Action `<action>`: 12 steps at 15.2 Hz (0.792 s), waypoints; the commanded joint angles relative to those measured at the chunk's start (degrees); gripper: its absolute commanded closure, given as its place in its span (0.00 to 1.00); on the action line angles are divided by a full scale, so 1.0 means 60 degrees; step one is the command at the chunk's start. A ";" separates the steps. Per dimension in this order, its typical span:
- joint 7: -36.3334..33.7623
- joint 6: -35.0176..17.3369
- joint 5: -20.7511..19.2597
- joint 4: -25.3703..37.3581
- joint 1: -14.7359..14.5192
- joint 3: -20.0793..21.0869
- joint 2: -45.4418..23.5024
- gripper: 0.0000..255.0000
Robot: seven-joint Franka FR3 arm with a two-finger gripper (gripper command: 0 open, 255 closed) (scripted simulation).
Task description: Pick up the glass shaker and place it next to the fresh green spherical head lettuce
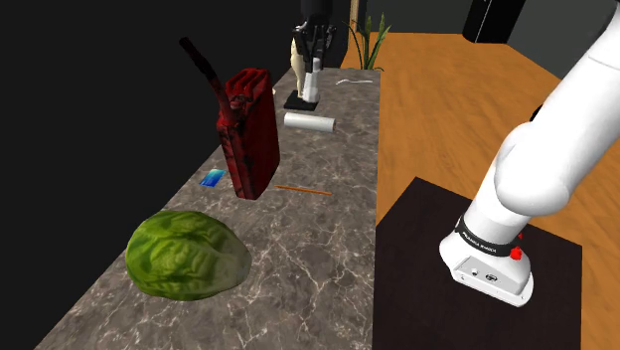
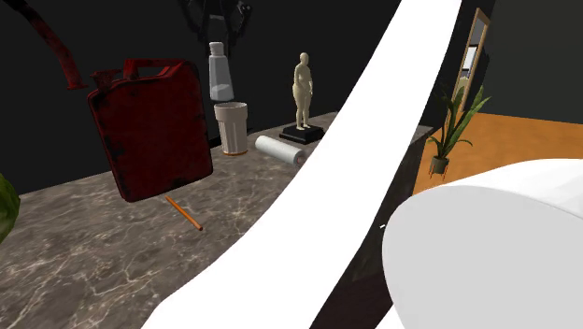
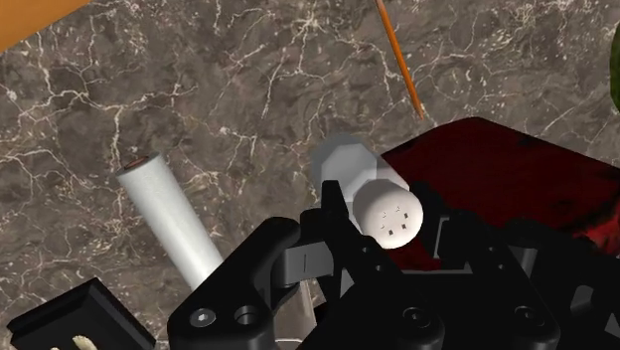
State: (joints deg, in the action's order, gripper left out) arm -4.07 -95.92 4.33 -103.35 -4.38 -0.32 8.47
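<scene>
My gripper (image 2: 218, 33) is shut on the glass shaker (image 2: 220, 73) and holds it upright in the air, just above a beige cup (image 2: 232, 126). The shoulder view shows the gripper (image 1: 316, 45) and shaker (image 1: 314, 78) at the counter's far end. In the wrist view the shaker's white perforated cap (image 3: 390, 214) faces the camera, clasped between the black fingers (image 3: 330, 231). The green head lettuce (image 1: 187, 254) lies at the near end of the marble counter (image 1: 328, 249), far from the gripper. Its edge also shows in the second exterior view (image 2: 5, 210).
A red jerry can (image 1: 248, 129) stands between shaker and lettuce, with an orange pencil (image 1: 303, 189) and a small blue object (image 1: 212, 178) beside it. A white roll (image 1: 310, 122) and a figurine (image 2: 303, 89) sit near the cup. A potted plant (image 2: 453, 131) stands beyond the counter.
</scene>
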 commanded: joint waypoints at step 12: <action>-0.2771 -0.0237 0.0456 -0.1638 -0.1140 0.1753 0.1643 1.00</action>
State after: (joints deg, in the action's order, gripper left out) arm -19.44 -97.00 6.77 -112.40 -10.73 9.38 17.77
